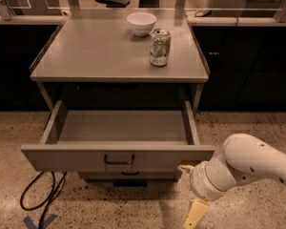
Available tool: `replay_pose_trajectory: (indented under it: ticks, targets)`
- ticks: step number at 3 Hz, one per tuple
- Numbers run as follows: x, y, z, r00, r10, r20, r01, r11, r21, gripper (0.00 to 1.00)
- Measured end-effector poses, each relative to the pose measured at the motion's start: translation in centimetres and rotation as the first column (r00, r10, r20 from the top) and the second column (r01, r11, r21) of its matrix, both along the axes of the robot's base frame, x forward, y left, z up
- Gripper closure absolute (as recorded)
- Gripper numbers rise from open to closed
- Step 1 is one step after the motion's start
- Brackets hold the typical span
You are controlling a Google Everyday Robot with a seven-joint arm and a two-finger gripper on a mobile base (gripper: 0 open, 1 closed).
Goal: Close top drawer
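Observation:
The top drawer (76, 159) is a wide grey-beige drawer pulled well out from under the grey table (86, 56), empty inside, with a small dark wire handle (119, 160) at the centre of its front. My gripper (190, 191) is at the lower right, just in front of the drawer's right front corner. It is open: the upper fingertip (185, 168) is at the bottom edge of the front panel near that corner, and the lower finger (195, 214) points down at the floor. Whether the upper fingertip touches the panel I cannot tell.
A white bowl (141, 23) and a crushed drink can (159, 47) stand on the table top. A lower drawer front (128, 174) shows beneath the open one. A black cable (38, 194) loops on the speckled floor at the left. Dark cabinets stand behind.

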State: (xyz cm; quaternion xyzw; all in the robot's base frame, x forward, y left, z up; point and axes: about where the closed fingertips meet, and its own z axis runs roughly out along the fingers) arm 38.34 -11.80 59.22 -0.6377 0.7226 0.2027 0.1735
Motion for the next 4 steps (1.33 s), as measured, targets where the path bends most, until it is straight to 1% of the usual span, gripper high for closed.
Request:
replay_pose_trajectory:
  ticks: [1,2,3,4]
  targets:
    - [4.5,1.0,-1.4,0.9997,0.006,0.022,-0.006,1.000,0.001,0.00]
    - [6.2,1.4,-1.9,0.9994,0.006,0.034,-0.006,1.000,-0.001,0.00]
    - [12.6,2.7,-2.8,0.9961,-0.036,0.080,0.038,0.999,-0.021,0.00]
    - [12.6,2.7,-2.8,0.9961,-0.036,0.080,0.038,0.999,-0.021,0.00]
